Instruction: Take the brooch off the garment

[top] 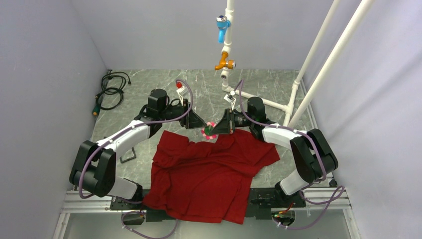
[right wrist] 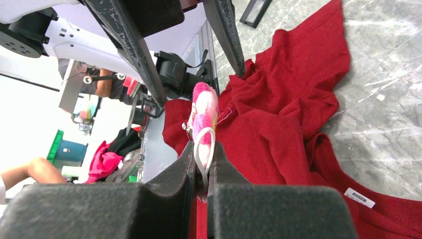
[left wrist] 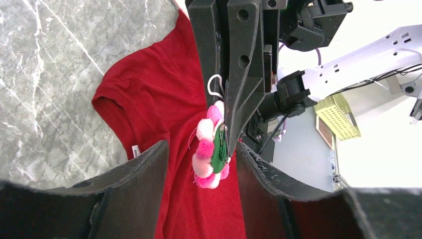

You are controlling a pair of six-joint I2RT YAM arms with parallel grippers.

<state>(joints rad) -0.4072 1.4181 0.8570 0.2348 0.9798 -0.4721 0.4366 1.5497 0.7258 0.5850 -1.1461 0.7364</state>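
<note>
At the far edge of the red T-shirt (top: 209, 174), which is lying crumpled on the grey table (top: 144, 89), the left gripper (top: 200, 125) is holding its fingers wide apart on both sides of the brooch (top: 209, 131). The fluffy pink and white brooch is hanging well above the shirt, and the right gripper (top: 217, 128) is pinching its white loop (right wrist: 204, 149) tight
</note>
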